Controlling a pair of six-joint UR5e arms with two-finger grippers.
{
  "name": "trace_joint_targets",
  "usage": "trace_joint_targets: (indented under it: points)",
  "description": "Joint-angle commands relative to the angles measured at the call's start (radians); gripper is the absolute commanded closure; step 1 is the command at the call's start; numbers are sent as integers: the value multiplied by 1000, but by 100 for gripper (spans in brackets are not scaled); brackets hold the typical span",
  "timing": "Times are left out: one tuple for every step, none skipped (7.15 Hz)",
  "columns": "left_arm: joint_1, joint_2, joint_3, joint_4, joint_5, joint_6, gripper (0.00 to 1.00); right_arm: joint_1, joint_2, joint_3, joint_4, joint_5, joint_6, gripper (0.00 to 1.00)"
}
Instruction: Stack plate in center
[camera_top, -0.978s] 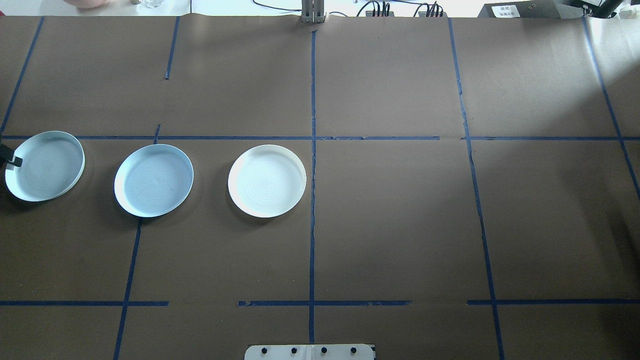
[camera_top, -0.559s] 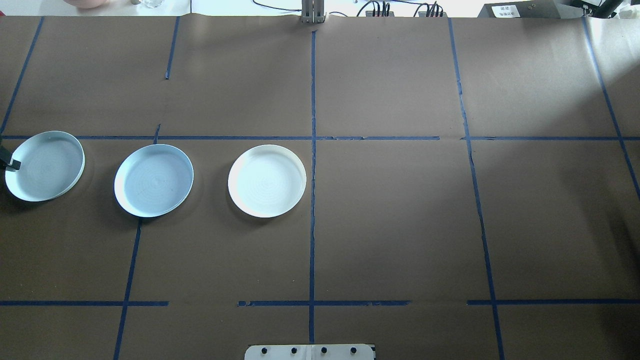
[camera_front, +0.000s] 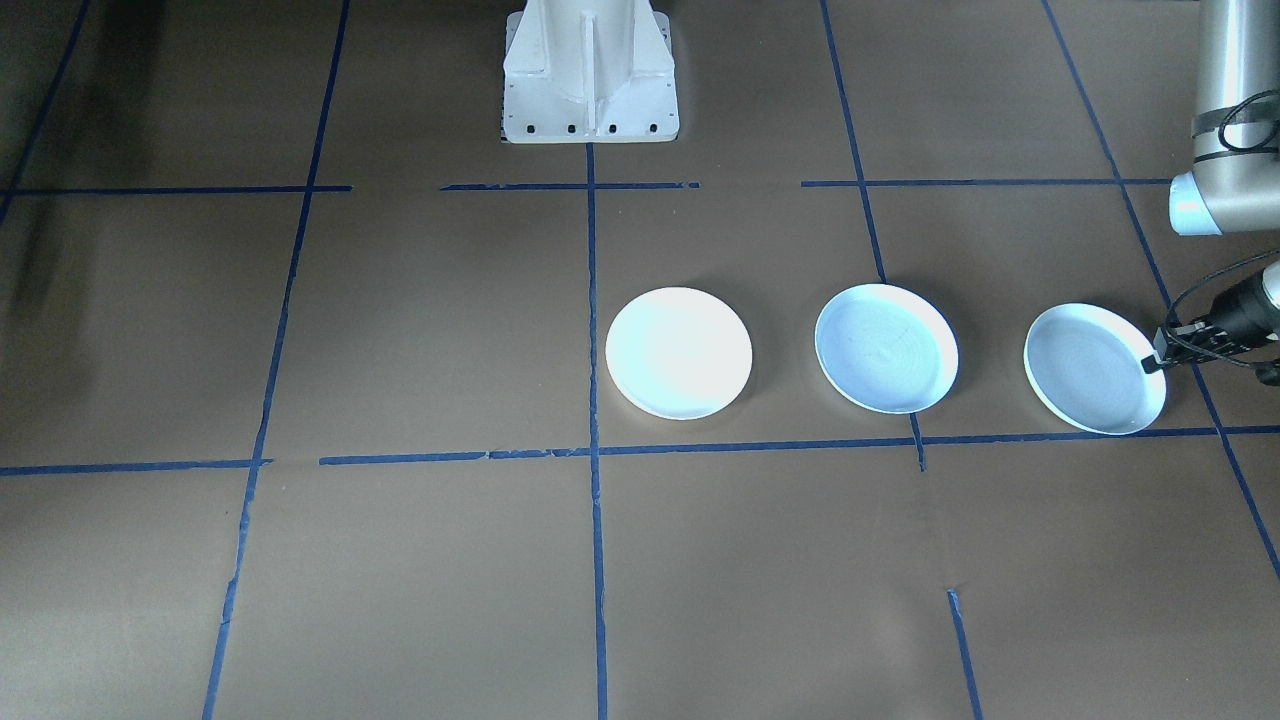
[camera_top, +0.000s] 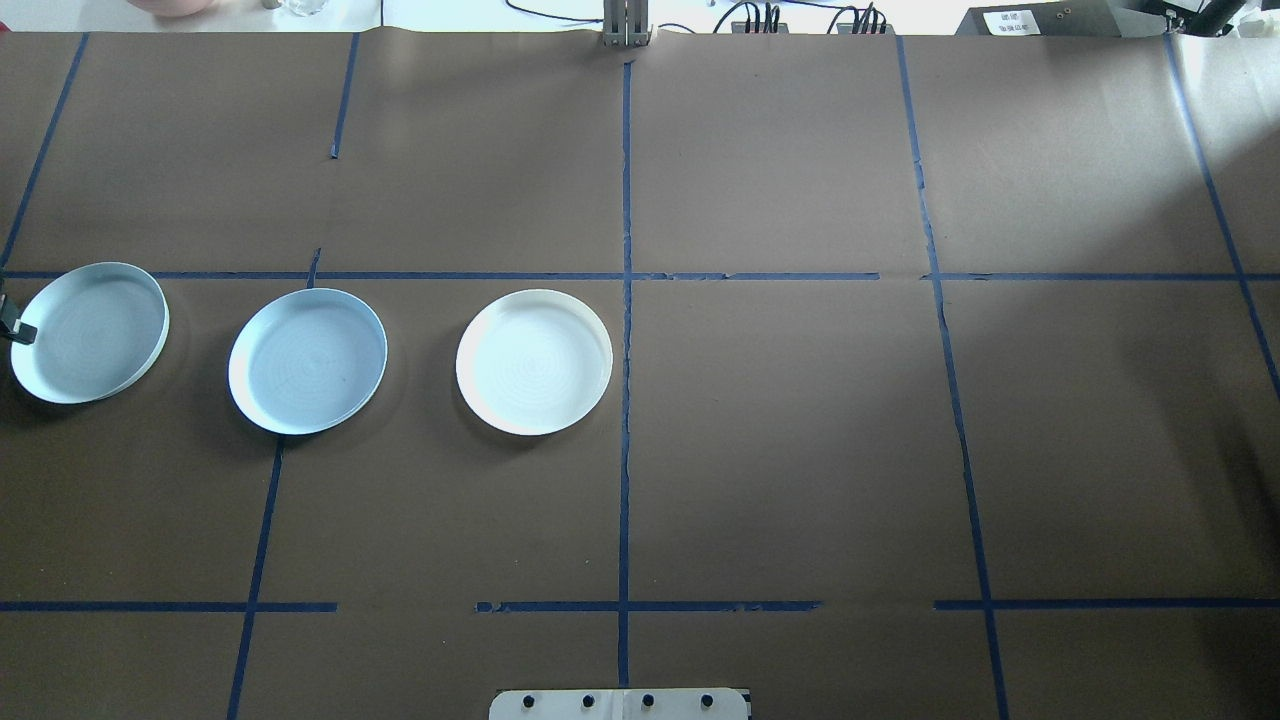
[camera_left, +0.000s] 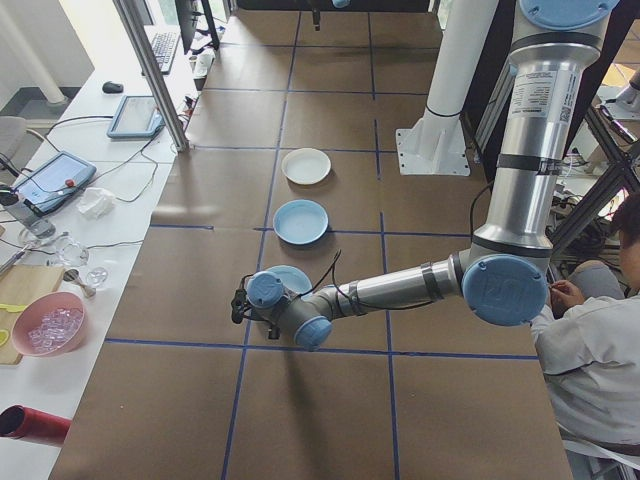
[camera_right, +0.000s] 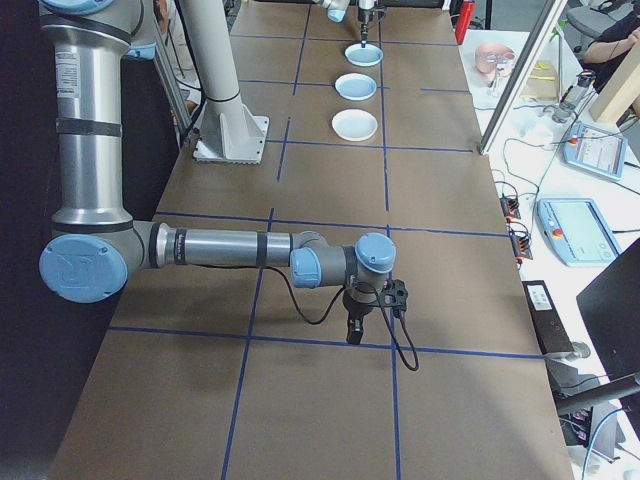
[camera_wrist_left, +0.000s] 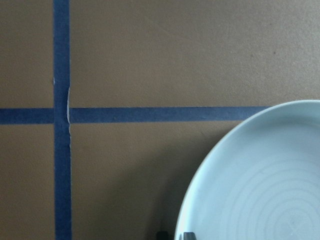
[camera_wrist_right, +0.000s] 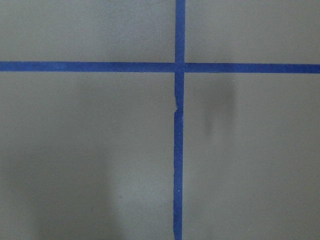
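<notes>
Nothing stacked yet, as far as we can see. Three plates lie apart in a row on the table (camera_top: 800, 450): the white plate (camera_top: 534, 361) just left of the middle tape line in the overhead view, the middle blue plate (camera_top: 307, 360) beside it with a clear gap, and the outer blue plate (camera_top: 90, 332) near the table's left edge. No plate touches another. We judge the whole task is left to do: the two blue plates must be carried over and set on the white one, assuming that one marks the center.

The left tool (camera_top: 20, 330) is at the outer rim of the outer blue plate. In the front-facing view its tip (camera_front: 1152, 362) sits right on that rim. The left wrist view shows two dark finger ends at the bottom edge, one on either side of the plate's rim, with only a narrow gap between them. We cannot tell whether they already pinch the rim or only straddle it. The plate looks flat on the table, not lifted.

The left arm (camera_left: 400, 288) is stretched out low over the table from its elbow, wrist turned down at the plate's far side.

The right arm (camera_right: 230, 248) reaches out low over bare table at the other end, well apart from all three plates. The right tool (camera_right: 354, 328) points down there; its wrist view shows only tape lines and a faint shadow, so we cannot tell how its fingers stand. We judge it idle for this step.
</notes>
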Motion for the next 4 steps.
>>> trace_joint_targets:
  points:
    - [0,2,-12,-2,-23,0,100,0,0,0,0,0,0,0]
    - [-1,8,-26,-8,-73,0,100,0,0,0,0,0,0,0]
    - [-6,17,-44,-25,-124,-9,100,0,0,0,0,0,0,0]
    - [-6,46,-92,-43,-137,-44,100,0,0,0,0,0,0,0]
